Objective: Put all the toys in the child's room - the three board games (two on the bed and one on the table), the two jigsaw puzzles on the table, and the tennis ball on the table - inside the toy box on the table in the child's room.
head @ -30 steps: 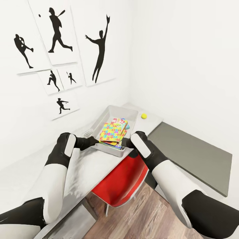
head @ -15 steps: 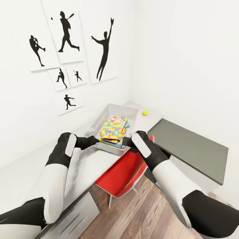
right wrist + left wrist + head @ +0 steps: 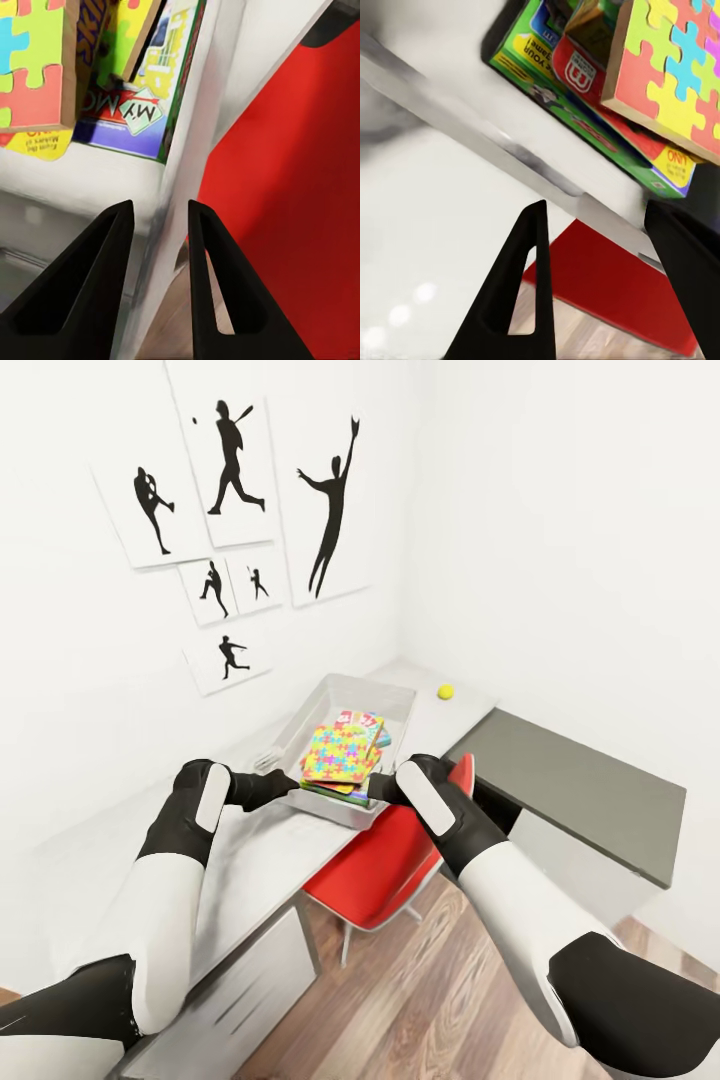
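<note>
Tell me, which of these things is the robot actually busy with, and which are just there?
Job: toy box, jigsaw puzzles, board games, tennis ball, table, both grippers.
Just there: red chair, wall silhouettes, dark-topped cabinet.

Both grippers hold the grey toy box over the white table, which carries, well apart, a tennis ball.

You get bright, even, diffuse light with no clear source; the white walls nearly wash out. Shadows are soft and faint. Your head view bends straight lines toward its edges. In the left wrist view the desk top blurs, with pale glare spots.
</note>
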Available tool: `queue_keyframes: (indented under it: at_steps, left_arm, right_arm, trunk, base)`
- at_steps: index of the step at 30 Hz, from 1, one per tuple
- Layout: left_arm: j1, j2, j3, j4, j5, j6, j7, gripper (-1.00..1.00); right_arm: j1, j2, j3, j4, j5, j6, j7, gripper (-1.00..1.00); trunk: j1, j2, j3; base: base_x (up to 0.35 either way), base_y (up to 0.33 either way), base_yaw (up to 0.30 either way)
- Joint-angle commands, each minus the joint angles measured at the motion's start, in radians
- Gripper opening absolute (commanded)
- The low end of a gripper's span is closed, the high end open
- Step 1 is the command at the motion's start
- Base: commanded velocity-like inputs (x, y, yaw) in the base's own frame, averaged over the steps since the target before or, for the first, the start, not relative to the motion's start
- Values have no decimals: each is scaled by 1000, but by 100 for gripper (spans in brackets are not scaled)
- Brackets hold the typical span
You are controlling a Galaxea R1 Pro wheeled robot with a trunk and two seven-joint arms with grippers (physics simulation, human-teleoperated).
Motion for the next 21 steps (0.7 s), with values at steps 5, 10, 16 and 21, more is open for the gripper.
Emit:
queue_keyframes:
  at_steps: [5,10,16,21]
  left_arm:
    - [-1,6,4,1,3,21,-5,-100]
    - [-1,6,4,1,3,21,-5,-100]
    - [-1,6,4,1,3,21,-5,-100]
    - [-1,6,4,1,3,21,-5,-100]
  right_arm:
    - [-1,0,29,-1,-70,-18,28,-100]
    - [-1,0,29,-1,-70,-18,28,-100]
    - [-1,0,29,-1,-71,-18,29,-100]
    - [0,0,29,-1,-71,-18,29,-100]
  trunk:
    - [0,-2,-2]
    - [0,-2,-2]
    - [0,-2,-2]
    - [0,-2,-2]
  base:
    - [-167,159,0]
    - [-151,185,0]
    - [-137,208,0]
    - [-134,211,0]
